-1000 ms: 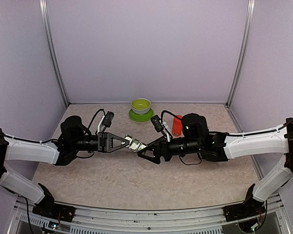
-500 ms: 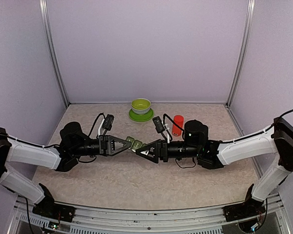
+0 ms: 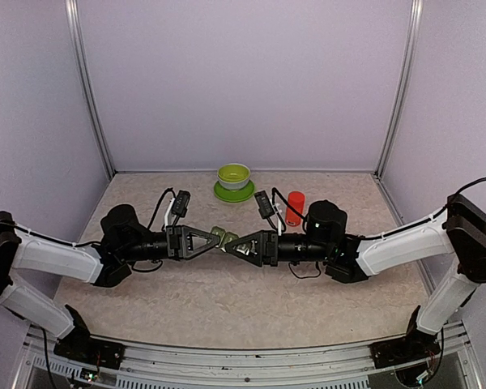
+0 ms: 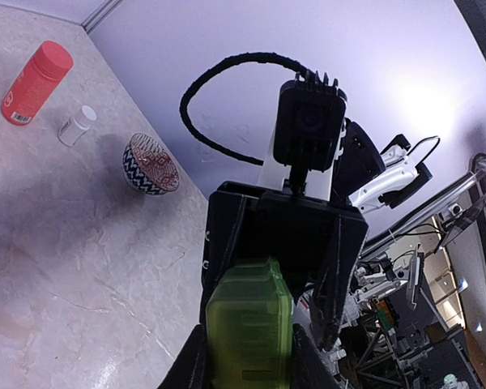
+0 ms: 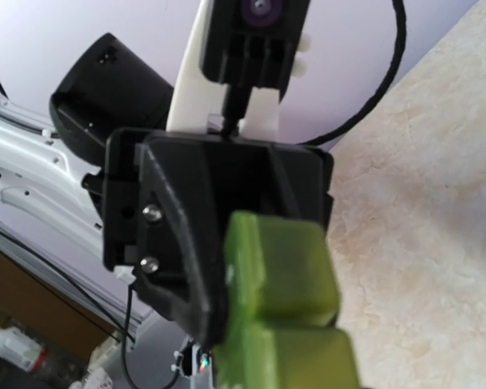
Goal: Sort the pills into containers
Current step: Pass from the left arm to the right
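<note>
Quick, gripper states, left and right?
Left gripper: closed, holding the green container strip.
Right gripper: around the strip's other end; grip cannot be told.

White-shelled arms (image 3: 53, 253), black joints (image 3: 328, 217) — triangular black tools (image 3: 216, 240), looped cables (image 4: 251, 57), silver screws (image 5: 151, 212).

We've got one high cam behind the arms (image 3: 405, 243) looking down across the table (image 3: 227, 308). Both wrist cams sit really close, facing each other, sharing the green container (image 4: 249, 324) between them.
</note>
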You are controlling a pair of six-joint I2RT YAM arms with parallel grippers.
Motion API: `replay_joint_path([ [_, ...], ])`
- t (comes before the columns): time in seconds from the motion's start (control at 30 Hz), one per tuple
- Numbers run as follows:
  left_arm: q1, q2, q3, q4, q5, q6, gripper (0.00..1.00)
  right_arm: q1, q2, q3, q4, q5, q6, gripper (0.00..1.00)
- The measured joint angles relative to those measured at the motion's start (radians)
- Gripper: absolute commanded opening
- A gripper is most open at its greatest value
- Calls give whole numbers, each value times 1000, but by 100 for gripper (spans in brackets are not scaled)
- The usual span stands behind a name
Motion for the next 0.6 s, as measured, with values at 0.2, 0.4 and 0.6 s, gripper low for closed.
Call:
replay_joint_path([
  [0.2,-2,-1,0,8,-2,2,22,0,0,-3,2,0,23,38],
  [0.4,-7,-3,0,11,-1,22,31,-6,0,-16,19,-3,58,19],
  [0.6,-9,-10,-5,-3,-13,43,90,-6,0,-16,38,-19,87,18],
])
